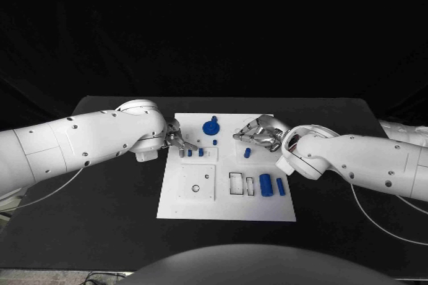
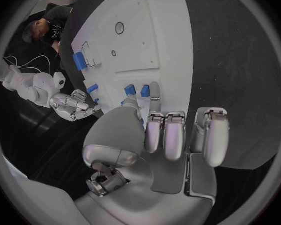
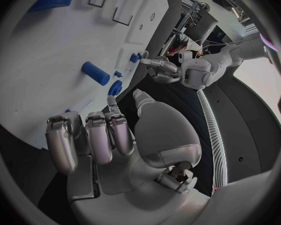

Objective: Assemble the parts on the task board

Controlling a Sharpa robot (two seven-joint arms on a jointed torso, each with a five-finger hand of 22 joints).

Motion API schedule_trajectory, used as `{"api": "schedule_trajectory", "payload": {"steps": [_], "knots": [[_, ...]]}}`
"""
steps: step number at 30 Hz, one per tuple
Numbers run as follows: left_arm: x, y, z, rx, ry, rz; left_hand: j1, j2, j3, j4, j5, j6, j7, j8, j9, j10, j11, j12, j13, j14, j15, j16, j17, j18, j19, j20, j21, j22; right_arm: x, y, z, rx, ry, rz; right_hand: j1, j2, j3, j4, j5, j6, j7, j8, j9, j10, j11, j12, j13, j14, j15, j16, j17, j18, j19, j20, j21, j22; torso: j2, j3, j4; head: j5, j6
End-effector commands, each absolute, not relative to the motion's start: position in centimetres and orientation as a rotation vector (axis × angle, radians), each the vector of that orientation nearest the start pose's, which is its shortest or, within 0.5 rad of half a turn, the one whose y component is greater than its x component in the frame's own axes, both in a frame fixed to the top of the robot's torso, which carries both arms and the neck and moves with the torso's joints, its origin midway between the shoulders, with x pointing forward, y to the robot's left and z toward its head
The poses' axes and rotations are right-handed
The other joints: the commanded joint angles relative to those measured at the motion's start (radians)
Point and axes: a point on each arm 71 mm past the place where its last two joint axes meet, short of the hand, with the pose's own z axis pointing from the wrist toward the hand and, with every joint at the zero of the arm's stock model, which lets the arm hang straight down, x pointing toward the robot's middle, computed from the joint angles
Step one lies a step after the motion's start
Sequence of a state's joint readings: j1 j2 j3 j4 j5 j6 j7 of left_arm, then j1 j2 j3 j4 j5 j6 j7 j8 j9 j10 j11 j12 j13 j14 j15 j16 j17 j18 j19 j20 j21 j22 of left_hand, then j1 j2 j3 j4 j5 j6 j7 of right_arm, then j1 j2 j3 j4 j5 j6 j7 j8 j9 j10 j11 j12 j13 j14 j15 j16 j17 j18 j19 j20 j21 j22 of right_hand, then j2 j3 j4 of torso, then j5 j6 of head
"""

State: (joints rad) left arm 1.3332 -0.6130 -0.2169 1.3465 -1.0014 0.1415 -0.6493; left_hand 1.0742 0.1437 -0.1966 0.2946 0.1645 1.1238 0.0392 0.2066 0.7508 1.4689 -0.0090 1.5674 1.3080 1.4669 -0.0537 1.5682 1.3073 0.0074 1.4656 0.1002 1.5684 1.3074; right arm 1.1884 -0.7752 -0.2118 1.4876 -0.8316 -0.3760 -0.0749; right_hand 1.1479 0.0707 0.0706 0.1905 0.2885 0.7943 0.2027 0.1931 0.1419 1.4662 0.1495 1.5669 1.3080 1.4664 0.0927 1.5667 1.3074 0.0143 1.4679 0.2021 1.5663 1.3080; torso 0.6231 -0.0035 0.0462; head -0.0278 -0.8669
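Both robot hands over the white task board (image 1: 183, 204)
Left robot hand (image 1: 181, 144) and right robot hand (image 1: 256, 134) hold nothing, fingers loosely apart; no writing readable.

The far edge of the task board (image 1: 179, 198) is partly hidden beneath the right hand. Contact between the left hand's fingers (image 1: 185, 147) and the small blue parts (image 1: 201, 153) cannot be told.
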Motion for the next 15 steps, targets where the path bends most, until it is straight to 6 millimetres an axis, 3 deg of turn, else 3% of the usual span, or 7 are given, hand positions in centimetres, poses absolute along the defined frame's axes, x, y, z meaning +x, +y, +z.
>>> {"api": "schedule_trajectory", "payload": {"steps": [1, 8, 15], "knots": [[50.6, 16.8, -22.8, -0.178, 2.319, -0.259, -0.023, 0.005, -0.017, -0.001, -0.012, 0.011, 0.001, 0.007, 0.002, 0.102, -0.007, 0.003, 0.263, 0.104, -0.001, 0.003, 0.263, -0.007, 0.105, -0.01, 0.002, 0.263, 46.3, -18.8, -25.9, 0.413, 1.942, 0.871, -0.002, -0.001, 0.004, -0.002, 0.006, -0.004, 0.019, 0.005, 0.002, 0.105, 0.005, 0.004, 0.263, 0.104, 0.007, 0.004, 0.263, -0.014, 0.103, 0.006, 0.004, 0.263, 0.0, -0.0009, 0.0, -0.003, 0.004], [50.7, 17.7, -21.5, -0.319, 2.166, -0.433, -0.055, 0.001, -0.057, -0.003, -0.044, -0.001, 0.005, 0.002, 0.003, 0.102, -0.004, 0.003, 0.263, 0.104, 0.002, 0.003, 0.263, -0.007, 0.105, -0.014, 0.002, 0.263, 46.4, -19.2, -25.4, 0.423, 1.869, 0.892, -0.002, 0.0, 0.004, -0.002, 0.006, -0.003, 0.019, 0.006, 0.002, 0.105, 0.005, 0.004, 0.263, 0.104, 0.007, 0.004, 0.263, -0.014, 0.103, 0.006, 0.004, 0.263, 0.0, -0.0004, 0.0006, -0.003, 0.007], [51.3, 18.3, -19.6, -0.498, 1.875, -0.702, 0.078, -0.026, -0.072, -0.006, -0.03, -0.077, 0.026, -0.036, -0.033, 0.102, 0.017, 0.003, 0.263, 0.104, 0.02, 0.003, 0.263, -0.007, 0.105, -0.014, 0.002, 0.263, 46.4, -19.9, -24.2, 0.44, 1.79, 0.916, -0.002, 0.0, 0.004, -0.002, 0.006, -0.002, 0.018, 0.007, 0.002, 0.105, 0.005, 0.004, 0.263, 0.104, 0.007, 0.004, 0.263, -0.014, 0.103, 0.006, 0.004, 0.263, -0.002, 0.0006, 0.0039, -0.002, 0.01]]}}
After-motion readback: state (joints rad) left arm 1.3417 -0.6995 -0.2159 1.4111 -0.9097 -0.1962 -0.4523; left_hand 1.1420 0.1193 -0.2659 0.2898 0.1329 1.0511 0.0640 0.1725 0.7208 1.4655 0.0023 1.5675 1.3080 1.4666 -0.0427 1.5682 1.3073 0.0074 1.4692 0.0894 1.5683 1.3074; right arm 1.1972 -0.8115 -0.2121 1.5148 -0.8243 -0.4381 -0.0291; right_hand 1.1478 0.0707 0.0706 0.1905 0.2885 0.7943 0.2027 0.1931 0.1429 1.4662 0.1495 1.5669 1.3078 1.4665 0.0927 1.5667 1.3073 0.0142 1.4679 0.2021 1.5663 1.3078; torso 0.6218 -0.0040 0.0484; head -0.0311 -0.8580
